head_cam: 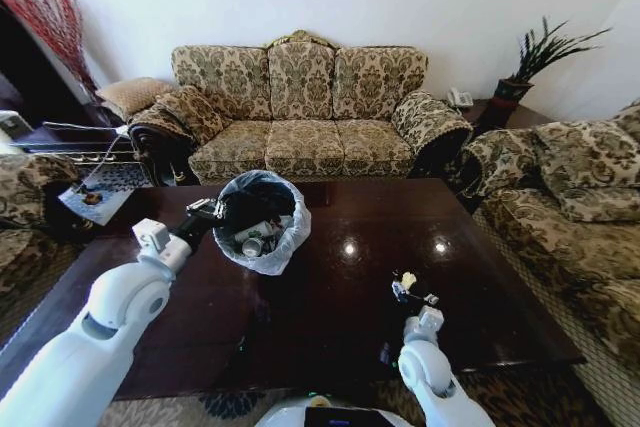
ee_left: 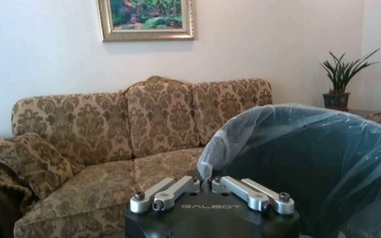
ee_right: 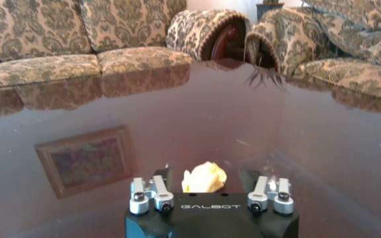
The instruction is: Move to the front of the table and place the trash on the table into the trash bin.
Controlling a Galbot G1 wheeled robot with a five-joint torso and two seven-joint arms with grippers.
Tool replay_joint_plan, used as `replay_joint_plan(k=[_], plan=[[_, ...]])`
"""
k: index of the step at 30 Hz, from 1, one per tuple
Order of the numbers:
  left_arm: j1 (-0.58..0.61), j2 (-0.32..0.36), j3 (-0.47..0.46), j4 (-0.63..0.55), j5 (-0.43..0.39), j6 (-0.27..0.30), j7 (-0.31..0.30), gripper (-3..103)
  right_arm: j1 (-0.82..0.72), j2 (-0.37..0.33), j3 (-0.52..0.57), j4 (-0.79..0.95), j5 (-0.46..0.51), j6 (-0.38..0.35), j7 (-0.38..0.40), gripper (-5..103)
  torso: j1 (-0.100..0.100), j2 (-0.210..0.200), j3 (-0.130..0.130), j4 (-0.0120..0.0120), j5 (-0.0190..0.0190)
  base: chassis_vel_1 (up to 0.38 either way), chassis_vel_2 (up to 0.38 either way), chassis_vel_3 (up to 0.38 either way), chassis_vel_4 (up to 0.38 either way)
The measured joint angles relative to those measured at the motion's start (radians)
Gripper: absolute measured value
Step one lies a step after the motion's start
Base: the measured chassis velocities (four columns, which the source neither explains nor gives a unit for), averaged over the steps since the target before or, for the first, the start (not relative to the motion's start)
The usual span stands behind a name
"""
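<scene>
Left gripper [head_cam: 207, 211] pinched on trash bin [head_cam: 262, 221] rim, table [head_cam: 330, 297] centre-left. Right gripper [ee_right: 208, 174], marked GALBOT, wide around yellowish crumpled paper [ee_right: 204, 177] near front edge.

My view of the table [head_cam: 480, 287] — glossy dark wood — bearing the lined trash bin [head_cam: 275, 252] and a yellowish paper scrap [ee_right: 204, 177].

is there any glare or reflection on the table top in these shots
Head view: two bright ceiling-light glints on the glossy table, right of the trash bin. Right wrist view: the top mirrors the sofa and framed picture, beyond the yellowish paper bit between the right gripper's fingers.
</scene>
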Motion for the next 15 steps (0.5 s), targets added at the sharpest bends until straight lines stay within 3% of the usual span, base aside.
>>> replay_joint_plan(k=[1,3,5,6,7,8,11,12,14,15], plan=[[0.000,0.001,-0.002,0.000,0.000,0.000,0.000,1,0.002,0.003,0.000,-0.007,0.008,-0.001,0.000,62,0.000,0.000,0.000,0.0000,0.0001,0.000,0.000,0.000,0.000],[0.000,0.001,-0.004,-0.001,0.000,-0.001,-0.001,1,0.004,0.009,-0.002,-0.020,0.018,-0.001,-0.001,52,0.000,0.000,0.000,-0.0001,0.0000,0.000,0.000,0.000,0.000],[0.000,0.001,-0.004,-0.001,0.000,-0.001,-0.001,1,0.005,0.010,-0.005,-0.026,0.018,0.000,-0.002,52,0.000,0.000,0.000,-0.0001,-0.0001,0.000,0.000,0.000,0.000],[0.000,0.001,-0.004,-0.001,0.000,-0.001,-0.002,1,0.008,0.011,-0.009,-0.030,0.018,0.001,-0.003,41,0.000,0.000,0.000,-0.0001,0.0000,0.000,0.000,0.000,0.000],[0.000,0.001,-0.004,-0.001,0.000,-0.001,-0.002,1,0.010,0.013,-0.012,-0.032,0.018,0.001,-0.003,41,0.000,0.000,0.000,0.0000,0.0000,0.000,0.000,0.000,0.000],[0.000,0.001,-0.004,-0.002,0.000,-0.001,-0.002,1,0.012,0.015,-0.014,-0.032,0.019,0.001,-0.003,30,0.000,0.000,0.000,0.0000,0.0000,0.000,0.000,0.000,0.000],[0.000,0.001,-0.003,-0.005,0.000,-0.001,-0.002,1,0.016,0.018,-0.017,-0.032,0.021,0.001,-0.001,30,0.000,0.000,0.000,0.0000,0.0000,0.000,0.000,0.000,0.000],[0.000,0.001,-0.003,-0.005,0.000,-0.001,-0.002,1,0.017,0.018,-0.017,-0.032,0.021,0.001,-0.001,19,0.000,0.000,0.000,0.0000,-0.0001,0.000,0.000,0.000,0.000],[0.000,0.002,-0.004,-0.006,0.000,-0.001,-0.002,1,0.017,0.018,-0.017,-0.033,0.021,0.001,-0.001,19,0.000,0.000,0.000,0.0000,-0.0001,0.000,0.000,0.000,0.000],[0.000,0.003,-0.004,-0.007,0.000,-0.002,-0.002,1,0.017,0.016,-0.016,-0.033,0.021,0.002,-0.001,9,0.000,0.000,0.000,0.0000,0.0000,0.000,0.000,0.000,0.000]])
